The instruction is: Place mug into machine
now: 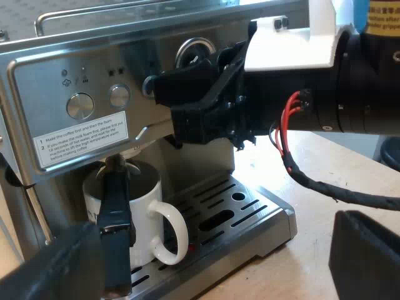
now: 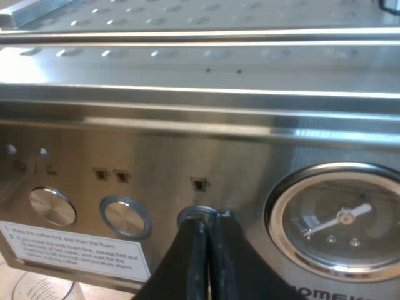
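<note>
The white mug (image 1: 140, 219) stands upright on the slotted drip tray (image 1: 250, 212) of the espresso machine (image 1: 75, 69), right under the metal holder (image 1: 116, 219), whose dark handle sticks out across the front of the mug. The mug's loop handle (image 1: 172, 232) is turned outward over the tray. From where it sits, I'd say the mug is already in place. It looks like glazed ceramic, so I'd expect it to be stiff, fairly weighty for its size, slick on the outside and liable to chip if knocked against the steel. The loop or the rim wall on the side away from the holder's handle looks like the safest hold, since the holder crowds the near side. The left hand (image 1: 212, 250) hangs back over the tabletop (image 1: 312, 181) near the tray's edge, its two fingers spread wide with nothing between them and touching nothing. The right hand (image 2: 206, 225) is up at the machine's front panel, its fingers pressed together. The tips rest at a small round button (image 2: 197, 215) just beside the pressure gauge (image 2: 340, 219), apparently touching it, and it grips nothing.
</note>
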### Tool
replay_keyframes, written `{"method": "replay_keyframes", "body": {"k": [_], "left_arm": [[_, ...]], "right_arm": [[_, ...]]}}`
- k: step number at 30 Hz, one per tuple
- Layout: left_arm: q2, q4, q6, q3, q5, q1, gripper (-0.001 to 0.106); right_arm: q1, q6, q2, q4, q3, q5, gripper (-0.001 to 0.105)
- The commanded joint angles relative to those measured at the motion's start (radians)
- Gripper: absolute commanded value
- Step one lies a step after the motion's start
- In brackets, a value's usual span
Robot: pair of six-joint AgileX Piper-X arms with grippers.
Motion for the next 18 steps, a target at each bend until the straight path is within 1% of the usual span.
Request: {"method": "replay_keyframes", "body": {"k": [1,3,7,9,11,13,18], "left_arm": [[0.002,-0.014,-0.011,-0.002,-0.001,-0.005,0.078],[0.002,-0.014,-0.011,-0.002,-0.001,-0.005,0.078],[0.002,-0.014,-0.011,-0.002,-0.001,-0.005,0.078],[0.002,-0.014,-0.011,-0.002,-0.001,-0.005,0.078],[0.002,-0.014,-0.011,-0.002,-0.001,-0.005,0.078],[0.002,-0.014,-0.011,-0.002,-0.001,-0.005,0.078],[0.002,-0.014,-0.011,-0.002,-0.001,-0.005,0.078]], "right_arm": [[0.0,-0.012,-0.002,0.002,-0.01,-0.029,0.0],[0.0,-0.012,0.001,0.002,-0.01,-0.05,0.0],[0.0,-0.012,0.024,0.002,-0.01,-0.051,0.0],[0.0,-0.012,0.032,0.0,-0.01,-0.035,0.0],[0.0,-0.012,0.041,-0.009,-0.01,0.017,0.0],[0.0,-0.012,0.042,-0.027,-0.01,0.04,0.0],[0.003,-0.019,0.042,-0.088,-0.01,0.055,0.0]]}}
